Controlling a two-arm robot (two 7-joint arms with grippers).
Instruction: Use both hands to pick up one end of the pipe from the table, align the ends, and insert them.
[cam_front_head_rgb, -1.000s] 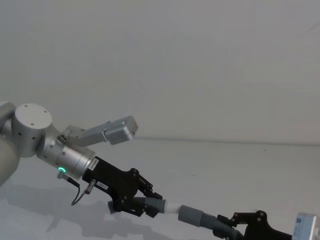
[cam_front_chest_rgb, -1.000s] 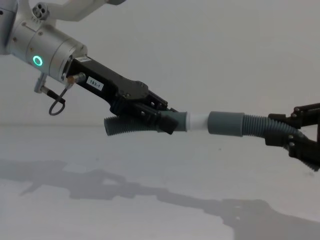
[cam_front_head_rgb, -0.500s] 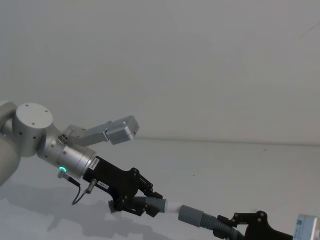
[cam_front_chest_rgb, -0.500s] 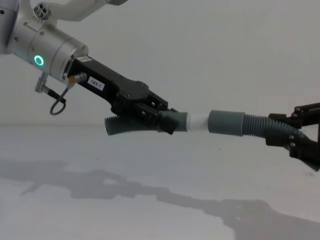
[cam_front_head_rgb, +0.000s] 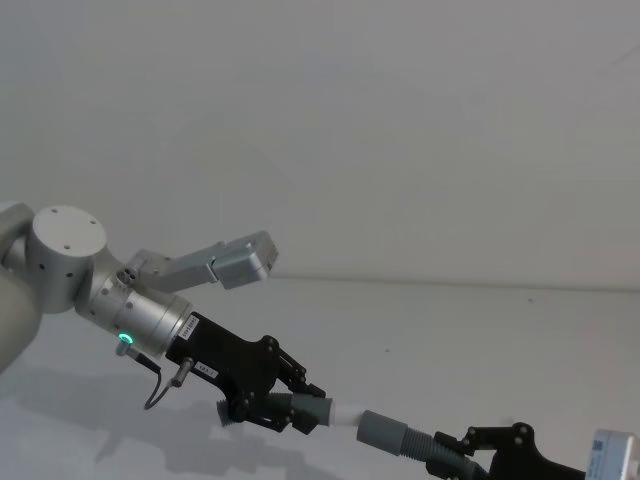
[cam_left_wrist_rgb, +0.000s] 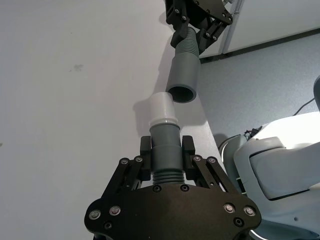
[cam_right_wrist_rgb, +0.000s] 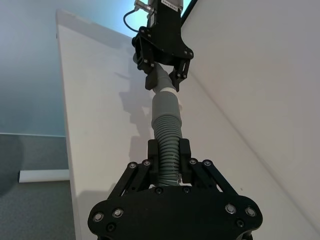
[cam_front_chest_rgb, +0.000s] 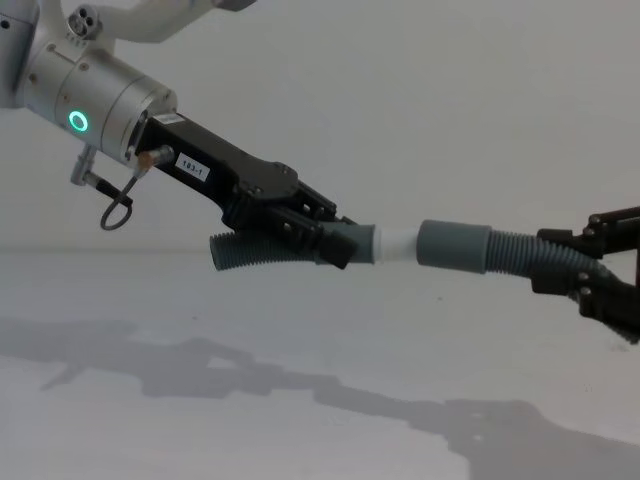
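Both pipe pieces hang in the air above the white table. My left gripper is shut on the smooth grey cuff of one ribbed piece. That piece's white tip points at the other piece. My right gripper is shut on the ribbed hose just behind the wide socket cuff. The tip sits right at the socket's mouth. In the left wrist view it stands slightly off to one side of the opening.
A thin black cable loop hangs under the left arm's silver wrist with its green ring light. The table's edge, grey floor and the robot's white body lie close beside the pieces. A plain wall rises behind.
Hardly anything differs: both pipe pieces have crept a hair to the right in the chest view, with both grips unchanged.
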